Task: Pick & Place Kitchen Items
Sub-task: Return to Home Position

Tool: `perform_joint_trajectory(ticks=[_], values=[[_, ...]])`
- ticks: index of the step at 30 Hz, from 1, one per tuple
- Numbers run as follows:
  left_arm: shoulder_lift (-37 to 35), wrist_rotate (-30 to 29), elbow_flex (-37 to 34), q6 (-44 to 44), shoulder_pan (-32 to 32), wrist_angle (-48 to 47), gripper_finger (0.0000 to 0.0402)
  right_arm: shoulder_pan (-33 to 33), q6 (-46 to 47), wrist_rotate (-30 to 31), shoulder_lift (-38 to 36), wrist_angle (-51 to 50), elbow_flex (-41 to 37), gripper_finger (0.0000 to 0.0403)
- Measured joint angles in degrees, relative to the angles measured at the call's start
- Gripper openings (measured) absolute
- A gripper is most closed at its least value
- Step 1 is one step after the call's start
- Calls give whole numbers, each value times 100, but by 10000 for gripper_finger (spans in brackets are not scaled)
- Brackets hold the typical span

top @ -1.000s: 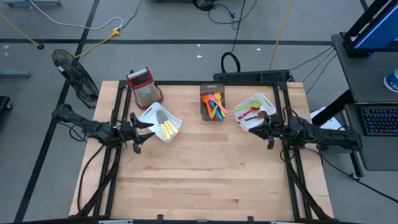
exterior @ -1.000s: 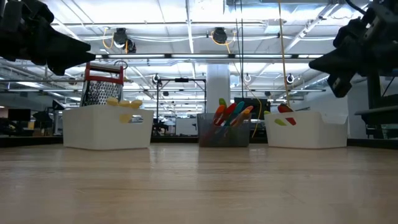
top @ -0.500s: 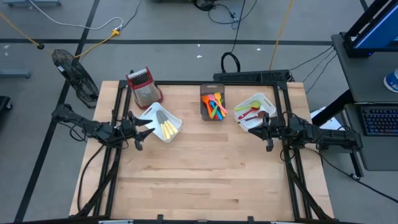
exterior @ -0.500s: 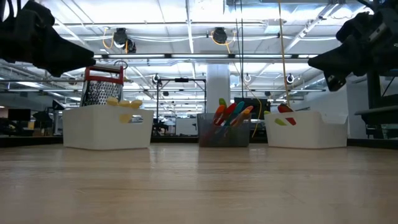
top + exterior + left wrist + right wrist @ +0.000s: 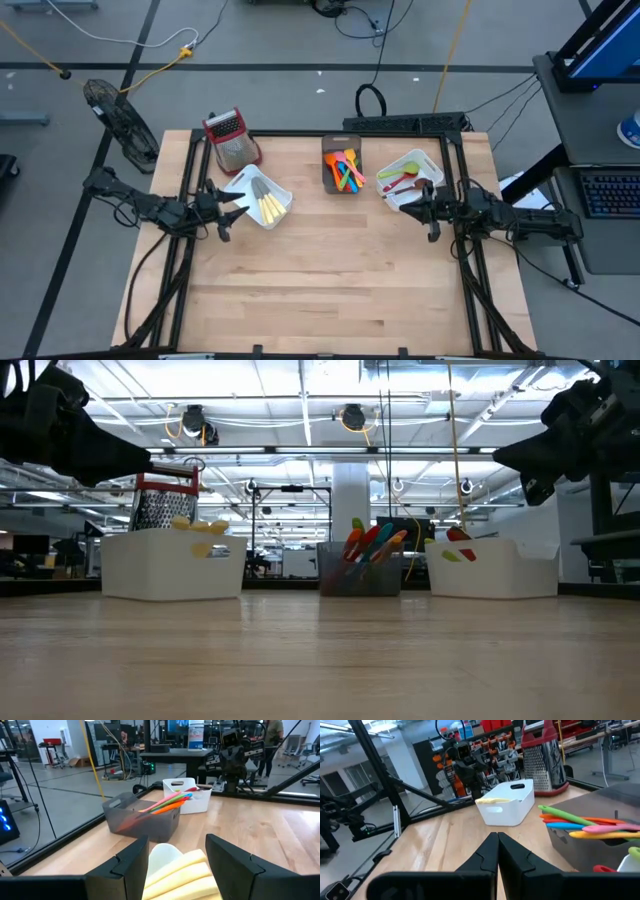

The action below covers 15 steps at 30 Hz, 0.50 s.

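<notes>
Left gripper [image 5: 228, 212]: fingers about half open, empty, raised at the edge of the left white bin [image 5: 243, 180] holding yellow-handled knives [image 5: 270, 207]. Right gripper [image 5: 415, 212]: fingers pressed together, empty, beside the right white bin [image 5: 432, 165] with red and green spoons [image 5: 400, 182]. Coloured utensils [image 5: 347, 172] sit in the dark grey bin [image 5: 329, 182] between.

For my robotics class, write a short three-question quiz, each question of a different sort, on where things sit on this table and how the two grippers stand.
1. True or false: the right gripper is shut while the left gripper is open.
2. Name the item that stands on the wooden table outside every bin.
3. The yellow-handled knives lie: A) in the left white plastic bin; B) on the table; C) in the right gripper.

Key: 1 true; 2 the red-topped metal box grater; 3 A.
</notes>
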Motion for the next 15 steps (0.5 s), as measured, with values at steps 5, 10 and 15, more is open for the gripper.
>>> perform_joint_trajectory(ticks=[5,10,15], values=[[0,0,0,0,2,3,200,-2,1,-13,-4,644,0,0],[0,0,0,1,2,4,200,-2,1,-10,0,721,-2,0],[0,0,0,2,2,6,200,-2,1,-7,0,732,-4,0]])
